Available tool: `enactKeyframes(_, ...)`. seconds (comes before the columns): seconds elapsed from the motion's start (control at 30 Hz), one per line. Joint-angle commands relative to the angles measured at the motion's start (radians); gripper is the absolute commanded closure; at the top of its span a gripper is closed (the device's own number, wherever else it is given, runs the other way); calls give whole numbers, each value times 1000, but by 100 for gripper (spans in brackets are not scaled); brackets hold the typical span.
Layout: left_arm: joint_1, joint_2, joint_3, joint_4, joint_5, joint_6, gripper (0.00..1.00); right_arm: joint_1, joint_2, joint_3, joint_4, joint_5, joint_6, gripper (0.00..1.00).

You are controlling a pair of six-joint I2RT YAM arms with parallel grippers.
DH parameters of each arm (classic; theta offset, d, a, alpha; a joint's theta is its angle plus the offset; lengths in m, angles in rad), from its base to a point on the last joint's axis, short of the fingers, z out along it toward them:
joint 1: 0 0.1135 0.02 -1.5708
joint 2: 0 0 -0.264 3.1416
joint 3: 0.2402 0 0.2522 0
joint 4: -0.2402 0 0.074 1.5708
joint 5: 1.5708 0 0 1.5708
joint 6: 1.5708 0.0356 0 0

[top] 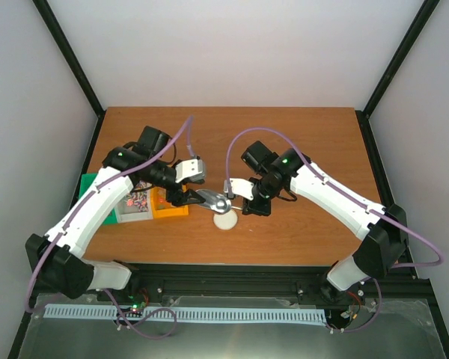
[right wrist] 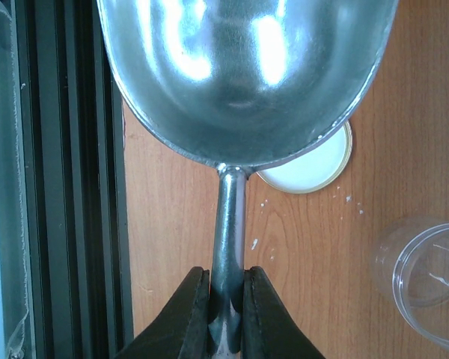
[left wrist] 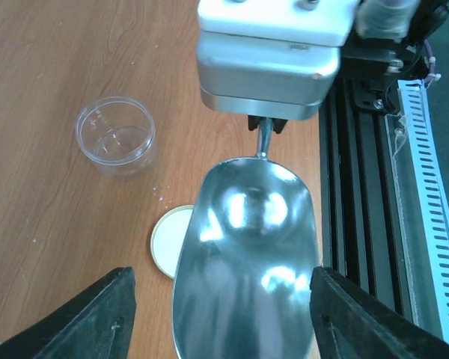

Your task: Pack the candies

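The candies (top: 137, 202) are lying in a pale bin (top: 135, 220) on the left of the table (top: 284, 127), a mixed heap of colours too small to tell apart from the top view. That bin is sitting between a green bin (top: 97, 187) and an orange bin (top: 170, 211), each just beside it. To the right of the bins the scoop (left wrist: 247, 262) is hanging above the wood with nothing in its bowl. The right gripper (right wrist: 228, 273) is clamping the scoop's thin handle, fingers closed tight on either side of it. The left gripper (left wrist: 221, 273) is straddling the bowl with its jaws spread wide, a clear gap showing on one side. A round white lid (left wrist: 167, 243) is lying flat on the table, partly hidden under the bowl, and a clear cup (left wrist: 116, 136) is standing upright near it, apart from it. A few pale specks (right wrist: 344, 198) are dotting the wood by the lid. The table is showing brown grain; a black rail (top: 232, 273) is running along its near edge, and pale walls with black posts (top: 67, 52) are closing in the space.
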Motion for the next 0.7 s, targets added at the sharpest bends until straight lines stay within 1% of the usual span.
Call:
enactKeyframes(0.0, -24, 16, -16, 97, -12, -29, 37, 27, 12, 38, -3, 22, 19, 97)
enactKeyframes(0.23, -36, 57, -40, 118, -37, -45, 61, 34, 8, 47, -6, 18, 25, 97)
enactKeyframes(0.37, -46, 58, -54, 122, -39, -48, 69, 35, 7, 48, -9, 16, 24, 97)
enactKeyframes(0.47, -59, 61, -62, 128, -44, -50, 79, 37, 10, 49, -13, 6, 21, 97)
enactKeyframes(0.67, -63, 74, -74, 129, -50, -51, 93, 37, 2, 52, -15, 4, 22, 97)
